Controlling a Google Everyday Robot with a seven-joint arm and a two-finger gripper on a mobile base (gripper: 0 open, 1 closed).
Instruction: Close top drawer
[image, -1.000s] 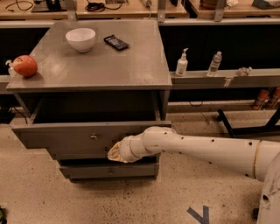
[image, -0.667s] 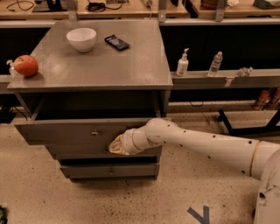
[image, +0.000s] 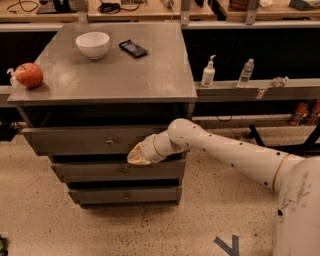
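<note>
Top drawer slightly out, front facing camera, long axis left-right.
Gripper against its lower right edge; spread or pressed together, cannot tell.

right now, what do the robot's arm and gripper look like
The arm is a smooth cream-white tube with rounded joints, small dark dots along it and a thin tan ring near its wide base. No loose cables show. The gripper, at the front of the top drawer, is beige-tan.
</note>
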